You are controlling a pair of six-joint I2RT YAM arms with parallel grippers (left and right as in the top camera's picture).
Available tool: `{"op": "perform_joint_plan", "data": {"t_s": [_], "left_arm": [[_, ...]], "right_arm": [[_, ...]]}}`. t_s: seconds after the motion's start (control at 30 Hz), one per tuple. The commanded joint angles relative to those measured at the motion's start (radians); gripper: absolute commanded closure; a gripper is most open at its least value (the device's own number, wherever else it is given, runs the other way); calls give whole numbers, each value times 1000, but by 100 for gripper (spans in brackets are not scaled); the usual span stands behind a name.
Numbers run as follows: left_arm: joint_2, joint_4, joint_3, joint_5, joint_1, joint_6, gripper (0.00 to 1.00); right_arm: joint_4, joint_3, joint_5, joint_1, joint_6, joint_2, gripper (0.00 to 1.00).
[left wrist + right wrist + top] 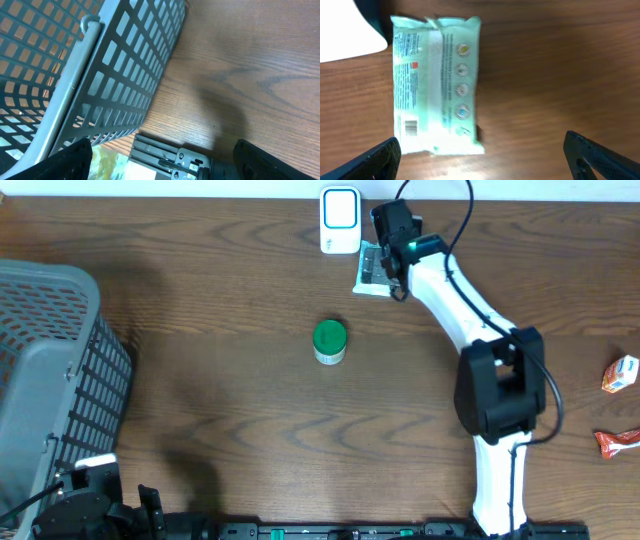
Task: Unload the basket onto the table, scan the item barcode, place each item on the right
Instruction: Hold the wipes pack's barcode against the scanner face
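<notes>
A mint-green packet of wipes [436,82] lies flat on the wooden table, and its barcode [411,127] faces up near one corner. The packet [372,275] rests just right of the white scanner [341,220], whose corner [345,30] shows in the right wrist view. My right gripper [482,160] hovers over the packet [388,265], open, with nothing between its fingers [375,162]. At the table's front left corner, my left gripper [170,162] is open and empty beside the basket [100,75].
A grey mesh basket [50,370] fills the left side. A jar with a green lid [329,340] stands mid-table. Two snack packets [620,373] [615,442] lie at the right edge. The right arm [470,320] stretches diagonally across the table's right half.
</notes>
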Motion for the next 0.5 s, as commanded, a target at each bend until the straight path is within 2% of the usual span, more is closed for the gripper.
{"op": "perform_joint_plan", "data": {"t_s": [0.0, 0.23, 0.47], "left_arm": [[-5, -3, 2, -6, 5, 6, 10], [-5, -3, 2, -6, 5, 6, 10], [-5, -3, 2, -6, 5, 6, 10]], "right_arm": [[79, 5, -43, 12, 114, 90, 1], [224, 5, -55, 14, 143, 142, 1], [253, 5, -51, 22, 143, 206, 1]]}}
